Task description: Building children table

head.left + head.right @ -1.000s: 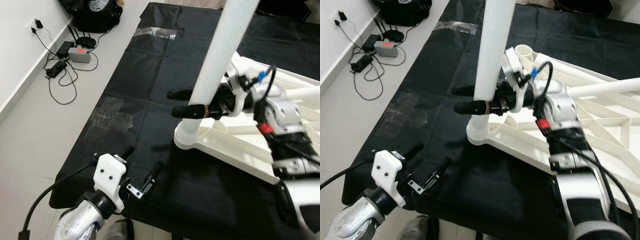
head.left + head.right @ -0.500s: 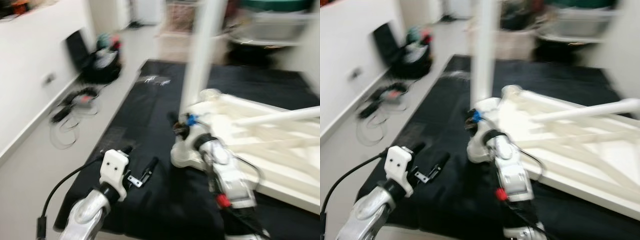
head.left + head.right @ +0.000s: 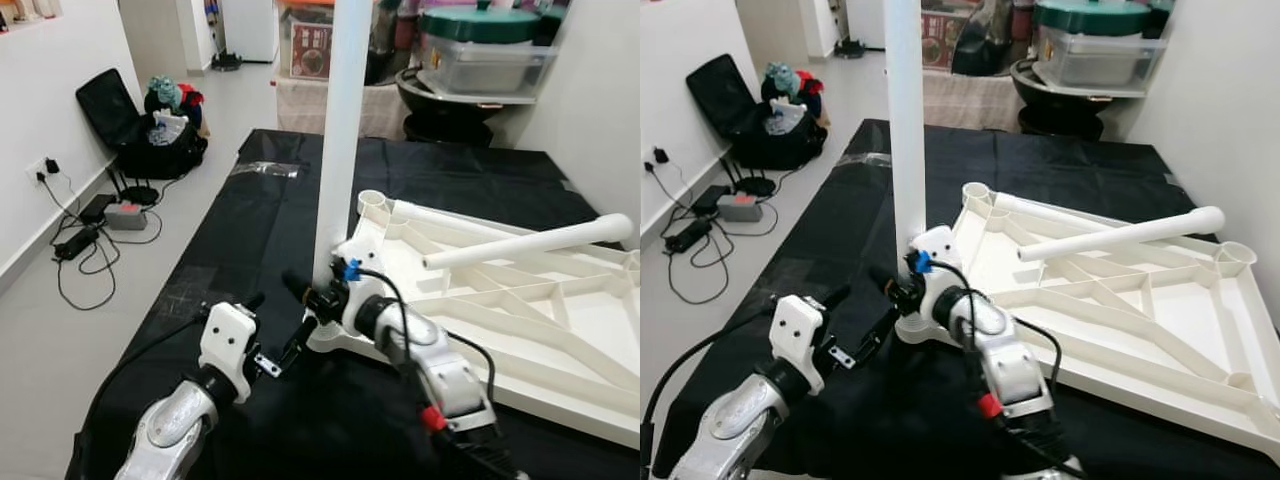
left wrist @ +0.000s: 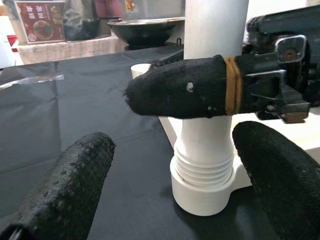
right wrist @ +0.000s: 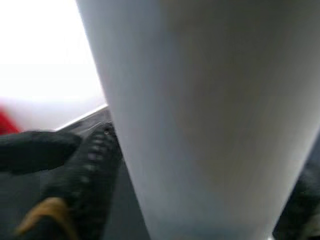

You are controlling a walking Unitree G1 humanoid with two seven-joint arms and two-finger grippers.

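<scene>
One upright white leg (image 3: 342, 140) stands threaded in the corner socket (image 4: 202, 187) of the upturned tabletop (image 3: 1160, 330) on our black mat. Our right tool (image 3: 312, 296) clenches its base; our left tool (image 3: 280, 335), spread and empty, waits just beside.

Black sheet (image 3: 250, 230) on table (image 3: 60, 330) w/ upturned white tabletop (image 3: 1120, 320).

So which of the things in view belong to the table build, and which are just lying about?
Job: upright leg; upside-down tabletop; loose leg lying across it; right end effector gripping the upright leg; left end effector open beside it.

Lying about: suitcase; cables; storage bins.
</scene>
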